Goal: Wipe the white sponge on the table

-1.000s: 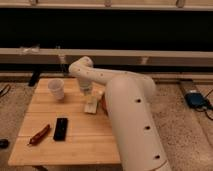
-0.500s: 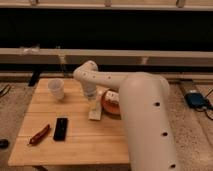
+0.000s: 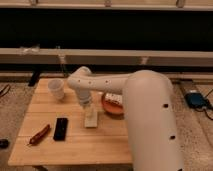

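Observation:
The white sponge (image 3: 91,121) lies on the light-brown wooden table (image 3: 100,146), near its middle. My gripper (image 3: 88,112) points straight down onto the sponge's far edge and is shut on it. The white arm comes in from the right, bends at an elbow (image 3: 82,80) over the back of the table, and hides the table's right side.
A white paper cup (image 3: 57,89) stands at the back left. A black phone (image 3: 61,128) and a red elongated object (image 3: 39,135) lie front left. An orange bowl (image 3: 113,108) holding a white object (image 3: 114,97) sits just right of the sponge. A blue item (image 3: 196,99) is on the floor at right.
The gripper and the sponge have slid together toward the table's front edge, away from the cup. The arm's big link has swung further out to the right.

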### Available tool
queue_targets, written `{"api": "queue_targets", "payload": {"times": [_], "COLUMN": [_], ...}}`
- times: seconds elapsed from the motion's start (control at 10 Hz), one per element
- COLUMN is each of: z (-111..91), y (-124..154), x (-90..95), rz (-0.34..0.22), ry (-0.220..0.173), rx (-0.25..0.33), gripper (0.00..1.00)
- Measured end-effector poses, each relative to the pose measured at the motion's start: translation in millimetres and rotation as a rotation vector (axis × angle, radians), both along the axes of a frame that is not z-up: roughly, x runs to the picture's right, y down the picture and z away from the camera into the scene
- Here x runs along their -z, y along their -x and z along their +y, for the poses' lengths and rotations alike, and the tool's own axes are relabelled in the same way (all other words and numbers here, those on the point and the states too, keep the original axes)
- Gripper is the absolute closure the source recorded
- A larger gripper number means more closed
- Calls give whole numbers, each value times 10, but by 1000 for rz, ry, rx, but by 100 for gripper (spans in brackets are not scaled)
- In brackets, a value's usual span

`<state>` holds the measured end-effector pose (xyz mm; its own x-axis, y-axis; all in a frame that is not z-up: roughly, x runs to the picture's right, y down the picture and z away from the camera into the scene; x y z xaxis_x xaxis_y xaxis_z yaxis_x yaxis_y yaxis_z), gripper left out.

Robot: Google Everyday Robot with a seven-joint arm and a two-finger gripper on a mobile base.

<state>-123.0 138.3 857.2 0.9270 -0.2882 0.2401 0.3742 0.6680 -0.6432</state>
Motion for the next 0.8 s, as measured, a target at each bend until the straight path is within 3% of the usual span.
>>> {"api": "queue_targets", "payload": {"times": [0.4, 0.8], "z": [-54, -217], "y": [420, 717], "x": [40, -80], "rz": [-59, -68], "ry": [-42, -71], "rx": [62, 55], "gripper": [100, 100]}}
